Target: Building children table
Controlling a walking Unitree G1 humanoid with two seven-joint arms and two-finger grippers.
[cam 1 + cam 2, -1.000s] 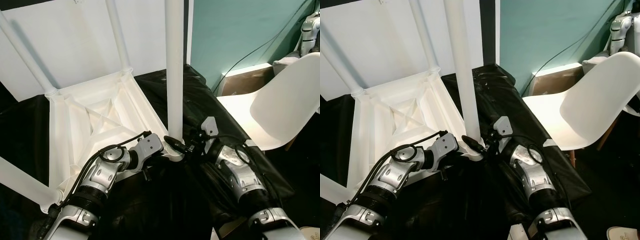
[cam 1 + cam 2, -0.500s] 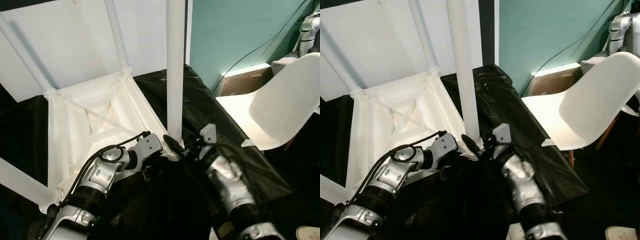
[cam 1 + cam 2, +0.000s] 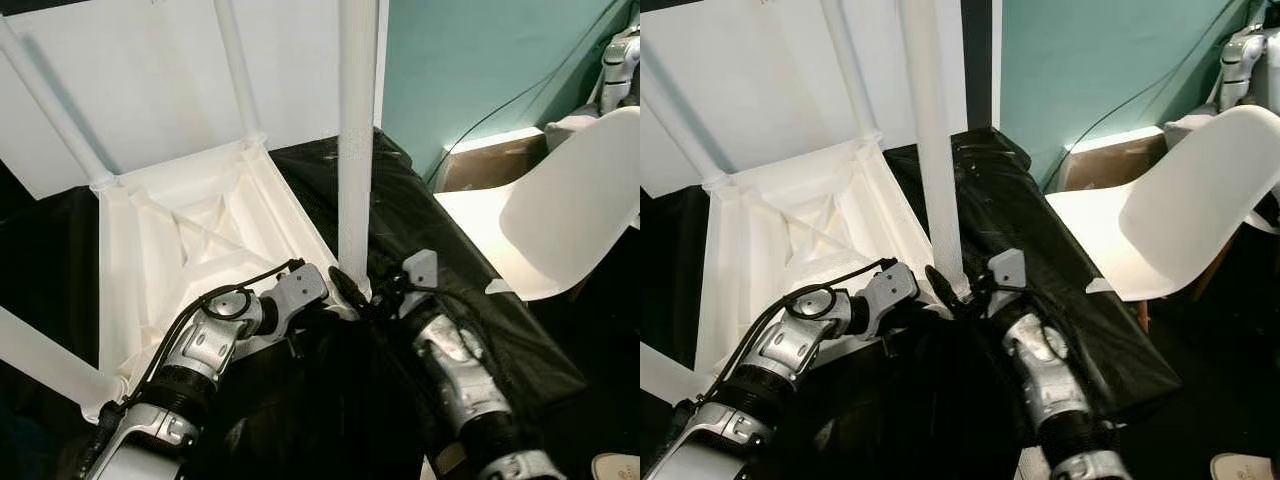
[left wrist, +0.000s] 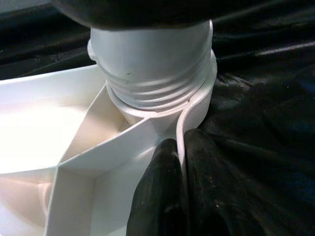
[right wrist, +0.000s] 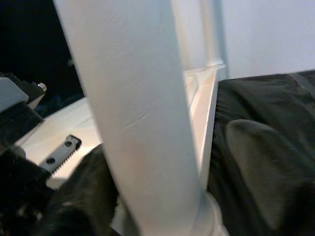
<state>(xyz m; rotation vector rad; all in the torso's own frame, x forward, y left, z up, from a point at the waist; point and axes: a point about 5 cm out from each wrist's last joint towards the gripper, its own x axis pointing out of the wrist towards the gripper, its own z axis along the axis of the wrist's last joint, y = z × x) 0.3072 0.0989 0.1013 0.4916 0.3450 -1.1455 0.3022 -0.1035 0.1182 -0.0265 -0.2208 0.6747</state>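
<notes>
Upturned table frame [image 3: 190, 240] at centre left on sheet [image 3: 420, 215], legs rising to upper frame. Nearest leg [image 3: 356, 130] upright at centre, in the frame's near corner. Chair [image 3: 560, 215] at right. Box [image 3: 490, 160] behind chair.

The white plastic table [image 3: 190, 250] lies upside down on the black sheet in front of me, its ribbed underside facing up with a cross of stiffening ribs in the middle. Round white legs stand up from its corners. The nearest leg [image 3: 356, 150] rises upright from the corner socket [image 4: 162, 105] closest to me, its threaded end seated in the round collar with a few threads still showing. The far legs [image 3: 235, 70] lean slightly outward
</notes>
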